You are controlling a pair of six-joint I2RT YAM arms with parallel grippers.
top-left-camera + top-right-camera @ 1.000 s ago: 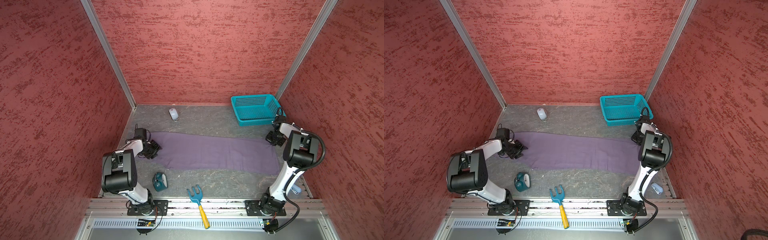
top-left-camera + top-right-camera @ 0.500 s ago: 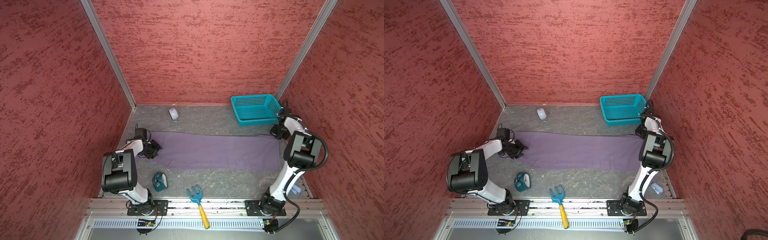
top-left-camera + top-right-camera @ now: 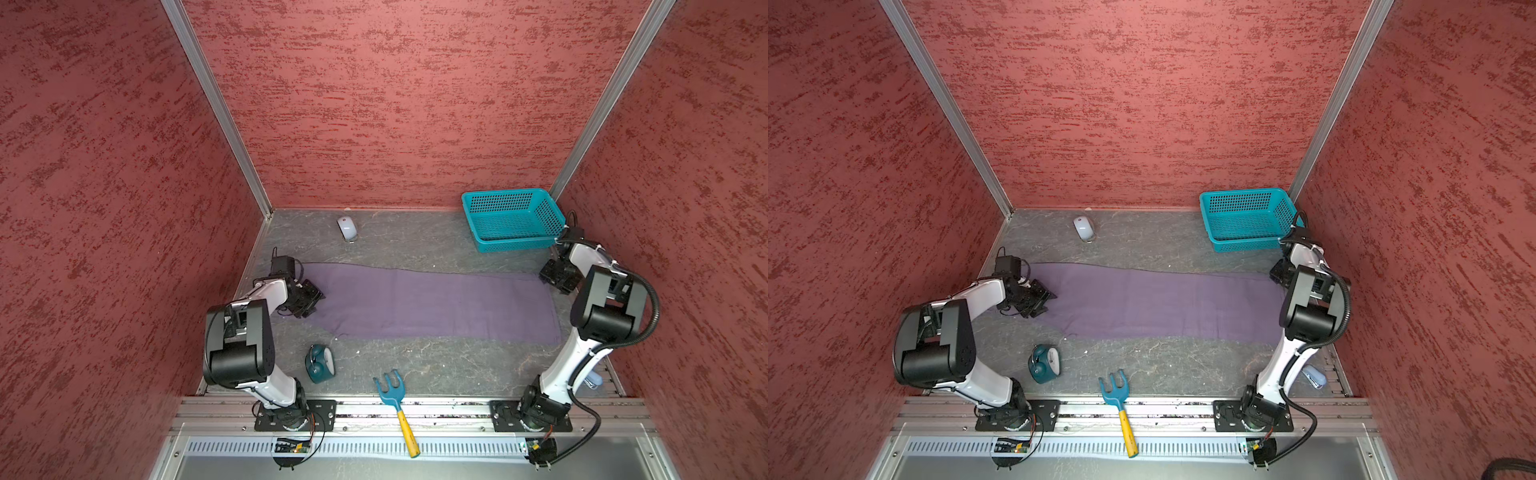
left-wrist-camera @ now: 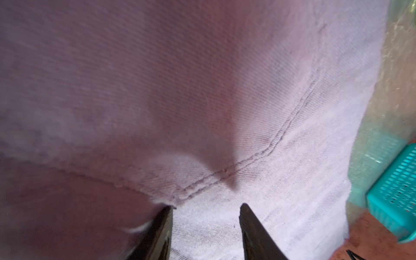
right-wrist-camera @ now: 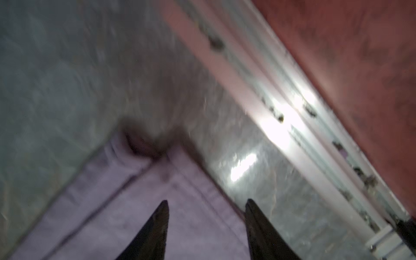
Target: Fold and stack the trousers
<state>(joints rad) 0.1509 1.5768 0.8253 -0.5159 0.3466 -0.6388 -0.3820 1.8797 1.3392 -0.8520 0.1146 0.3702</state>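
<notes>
Scene: both top views look down on a grey worktop [image 3: 415,365] inside red walls, with one robot arm at each lower side of the frame.
Trousers: the purple-grey trousers [image 3: 436,303] lie flat as one long band across the middle of the frame, the wider end at the left and the hem end at the right.
Done so far: only one band of cloth shows, so the two legs seem to be laid one upon the other, smooth and straight.
Left to do: the band has no fold across its length and is not stacked anywhere, so most of the task seems to lie ahead.
Left end effector: the left end effector [image 3: 309,297] sits low at the left end of the trousers. In the left wrist view its fingers [image 4: 157,234] stand spread over a stitched seam with flat cloth showing between them, and nothing is pinched.
Right end effector: the right end effector [image 3: 557,278] is at the upper right corner of the band. In the blurred right wrist view its jaws stand apart over the hem corner and hold nothing.
Other things: a teal basket [image 3: 513,220] at upper right, a computer mouse [image 3: 346,227] at upper middle, an alarm clock [image 3: 319,363] and a toy rake [image 3: 395,399] near the lower edge, all apart from the cloth.
</notes>
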